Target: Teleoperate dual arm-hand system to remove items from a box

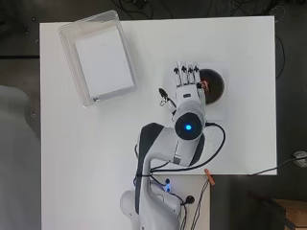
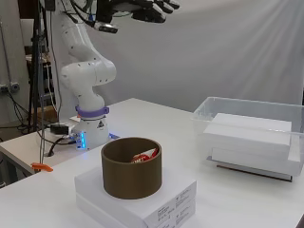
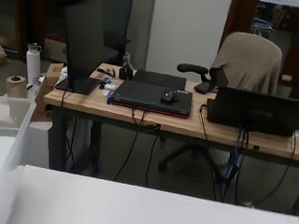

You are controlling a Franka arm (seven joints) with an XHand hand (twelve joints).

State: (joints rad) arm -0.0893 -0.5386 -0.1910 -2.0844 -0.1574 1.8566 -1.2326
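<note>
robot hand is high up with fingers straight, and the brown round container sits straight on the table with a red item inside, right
Not quite. The side view shows the brown round container standing on a white box, not on the table. The robot hand is high with straight fingers, and the red item is inside.

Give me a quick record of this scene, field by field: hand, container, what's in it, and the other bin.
robot hand: open, fingers straight, raised high above the table
brown round container: upright on a stack of white boxes
contents: a red item inside, kind unclear
clear plastic bin: apart from the container, holds white boxes
contact: robot hand touches nothing
</note>
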